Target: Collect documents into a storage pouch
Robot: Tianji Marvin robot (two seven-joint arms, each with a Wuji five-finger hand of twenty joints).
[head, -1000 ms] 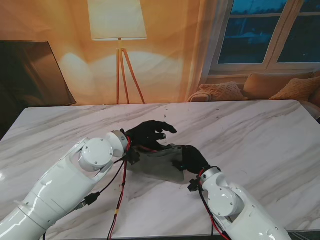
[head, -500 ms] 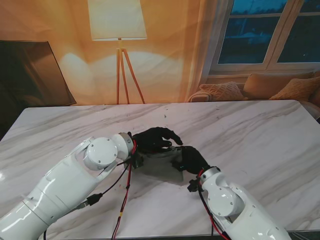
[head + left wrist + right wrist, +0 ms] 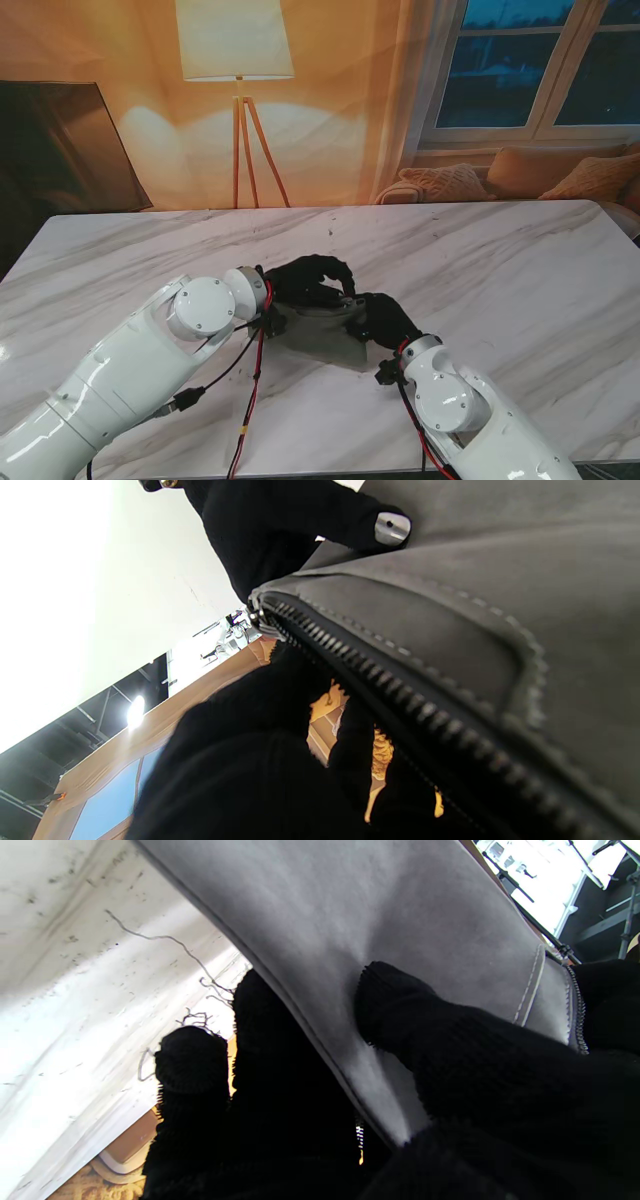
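the grey pouch (image 3: pixel 322 330) was held up above the marble table (image 3: pixel 520 270) near the middle, a touch toward six o'clock from centre, and both black-gloved hands were on it. the left hand (image 3: pixel 308 281) sat at the pouch's twelve o'clock edge, fingers curled down over the zip end; in its wrist view the zipper (image 3: pixel 380 680) ran along the pouch's (image 3: pixel 500 580) rim, teeth apart where seen, with the gloved fingers (image 3: pixel 280 700) tucked right beside it. i couldn't tell for certain whether that hand was truly clamped or only resting there. the right hand (image 3: pixel 385 318) was at the pouch's three o'clock corner, and it was clamped on the fabric: the right wrist view showed the thumb (image 3: pixel 400 1005) pressed on one face of the pouch (image 3: pixel 380 905) and the other fingers (image 3: pixel 265 1040) on the opposite face, the edge pinched between them. red cable (image 3: pixel 250 380) trailed along the left arm toward six o'clock. at twelve o'clock, past the table, stood a floor lamp (image 3: pixel 236 60).
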